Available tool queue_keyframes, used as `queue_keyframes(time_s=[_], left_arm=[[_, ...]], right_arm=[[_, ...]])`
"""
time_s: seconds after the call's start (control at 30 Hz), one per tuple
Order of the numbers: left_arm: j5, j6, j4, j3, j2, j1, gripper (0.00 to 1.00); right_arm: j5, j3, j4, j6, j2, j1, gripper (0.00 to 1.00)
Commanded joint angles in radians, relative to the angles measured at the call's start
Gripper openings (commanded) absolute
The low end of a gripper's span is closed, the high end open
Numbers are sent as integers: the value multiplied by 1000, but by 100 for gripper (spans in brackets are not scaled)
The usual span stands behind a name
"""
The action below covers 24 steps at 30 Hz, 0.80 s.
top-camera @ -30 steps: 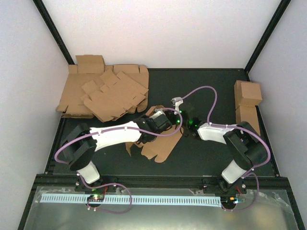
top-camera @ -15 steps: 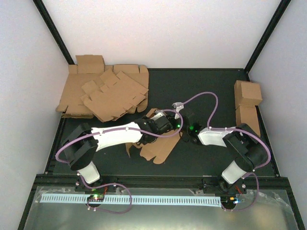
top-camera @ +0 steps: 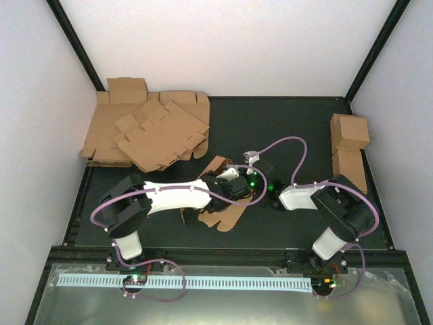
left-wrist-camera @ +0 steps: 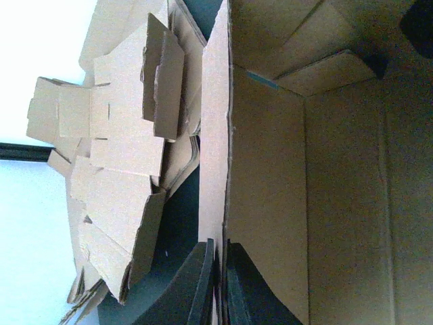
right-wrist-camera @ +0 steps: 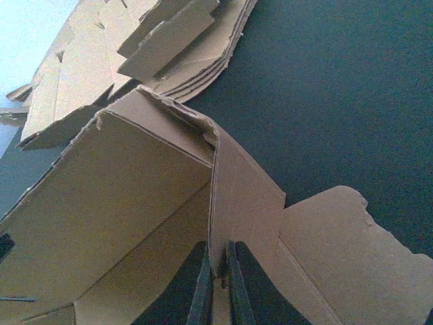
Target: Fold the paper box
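The paper box (top-camera: pixel 220 210) is a brown cardboard sheet, partly folded, lying mid-table under both arms. My left gripper (top-camera: pixel 238 184) is shut on one raised wall of it; in the left wrist view the fingers (left-wrist-camera: pixel 218 284) pinch the thin wall edge (left-wrist-camera: pixel 215 135). My right gripper (top-camera: pixel 256 183) is shut on an upright side flap; in the right wrist view the fingers (right-wrist-camera: pixel 218 284) clamp the flap (right-wrist-camera: pixel 243 196). A rounded tab (right-wrist-camera: pixel 352 257) lies flat on the mat beside it.
A stack of flat brown blanks (top-camera: pixel 145 132) lies at the back left, also showing in the left wrist view (left-wrist-camera: pixel 115 169) and the right wrist view (right-wrist-camera: pixel 169 40). Two finished cartons (top-camera: pixel 350 145) stand at the right edge. Black mat (top-camera: pixel 284 128) around.
Both grippers moved toward the near side and slightly right with the box; the left arm stretched further across, and the box walls stand more upright.
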Motion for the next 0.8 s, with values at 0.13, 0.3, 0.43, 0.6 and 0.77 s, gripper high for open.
queue_keyframes(time_s=[0.13, 0.3, 0.43, 0.6, 0.77], left_arm=[[25, -30, -36, 30, 58, -33, 15], [75, -38, -24, 24, 47, -32, 34], [159, -46, -9, 23, -4, -26, 46], [290, -48, -8, 38, -60, 14, 54], [441, -33, 17, 35, -132, 60, 68]], right_arm=[[9, -29, 66, -4, -4, 9, 10], [-8, -33, 85, -14, -5, 10, 10], [-6, -33, 82, -24, -9, 10, 9], [-8, -23, 77, -38, -10, 10, 9], [-6, -12, 63, -55, -8, 10, 9]])
